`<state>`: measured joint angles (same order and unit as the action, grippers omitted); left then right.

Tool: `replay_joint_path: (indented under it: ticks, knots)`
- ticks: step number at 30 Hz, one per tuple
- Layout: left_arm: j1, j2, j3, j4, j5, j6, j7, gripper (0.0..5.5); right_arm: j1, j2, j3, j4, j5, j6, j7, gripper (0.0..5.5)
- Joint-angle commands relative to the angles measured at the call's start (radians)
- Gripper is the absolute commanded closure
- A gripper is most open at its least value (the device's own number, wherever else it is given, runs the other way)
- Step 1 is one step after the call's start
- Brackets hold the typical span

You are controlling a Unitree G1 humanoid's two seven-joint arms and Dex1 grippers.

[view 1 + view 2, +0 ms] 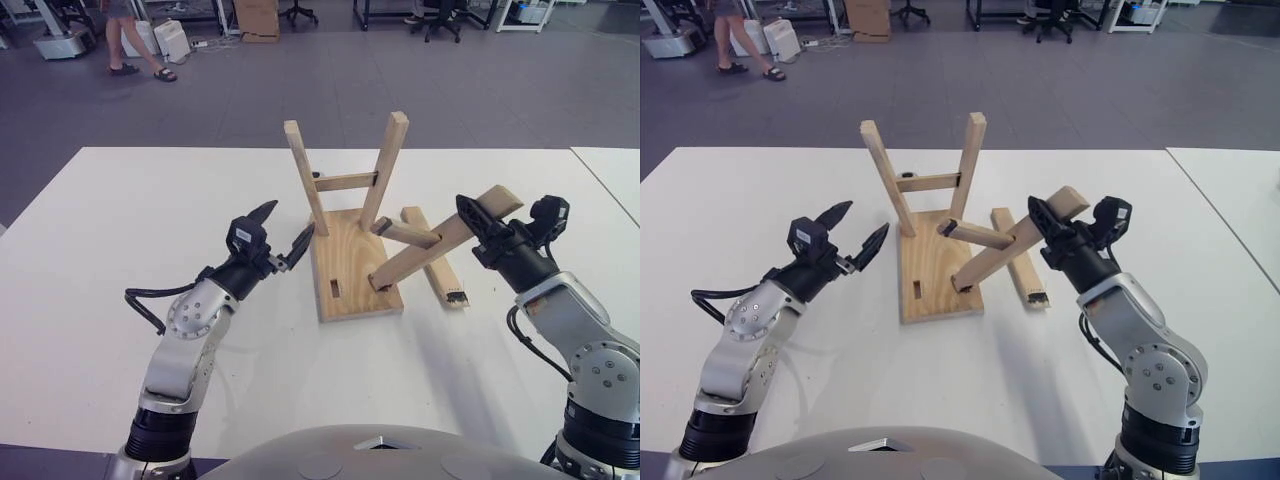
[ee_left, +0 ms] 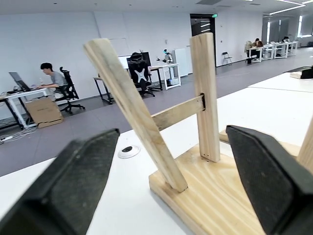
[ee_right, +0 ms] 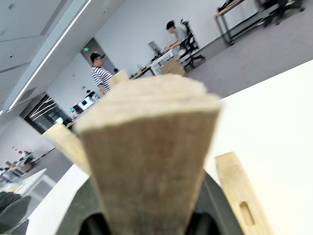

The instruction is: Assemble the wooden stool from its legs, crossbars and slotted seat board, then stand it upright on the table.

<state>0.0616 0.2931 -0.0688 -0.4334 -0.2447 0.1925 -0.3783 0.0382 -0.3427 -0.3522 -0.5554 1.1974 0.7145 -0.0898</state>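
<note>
Right hand (image 1: 484, 224) clamps tilted leg (image 1: 405, 265), foot on seat board (image 1: 350, 275). Left hand (image 1: 290, 220) open beside board, not bracing. Risk: push skids board, standing legs (image 1: 307, 178) topple.

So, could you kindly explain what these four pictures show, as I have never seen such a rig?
It is a humanoid robot with two arms, each ending in a two-finger gripper. The two wide pictures come from the cameras in its head, looking down over a white table. The other two come from a camera on each wrist.

On the table lies the seat board, with two legs standing in it, joined by a crossbar. A loose leg lies beside the board.

The right gripper is shut on a third leg, which is tilted with its lower end at the board and has a short crossbar sticking out. The left gripper is open, holds nothing, and is beside the board's left edge.
</note>
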Motion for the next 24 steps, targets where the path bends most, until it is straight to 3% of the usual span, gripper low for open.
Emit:
replay_joint_path:
  ticks: [1, 6, 10, 17, 24]
  knots:
    - [-0.025, -0.014, 0.026, 0.013, 0.009, 0.009, 0.03, 1.48, 0.047, -0.032, -0.001, -0.007, -0.016, 0.03, -0.028, 4.47]
    - [-0.017, -0.021, 0.032, 0.019, 0.019, 0.003, 0.04, 1.48, 0.023, -0.057, -0.038, -0.008, 0.128, 0.047, -0.104, 4.47]
    - [-0.028, -0.028, 0.033, 0.028, 0.026, 0.003, 0.047, 1.48, 0.006, -0.099, -0.03, -0.004, 0.106, 0.044, -0.13, 4.47]
    - [-0.049, -0.039, 0.036, 0.045, 0.051, -0.003, 0.066, 1.48, -0.031, -0.184, 0.142, -0.056, -0.157, 0.071, -0.11, 4.47]
    - [-0.059, -0.056, 0.015, 0.065, 0.082, -0.008, 0.081, 1.48, 0.016, -0.189, 0.296, -0.007, -0.305, 0.157, -0.124, 4.47]
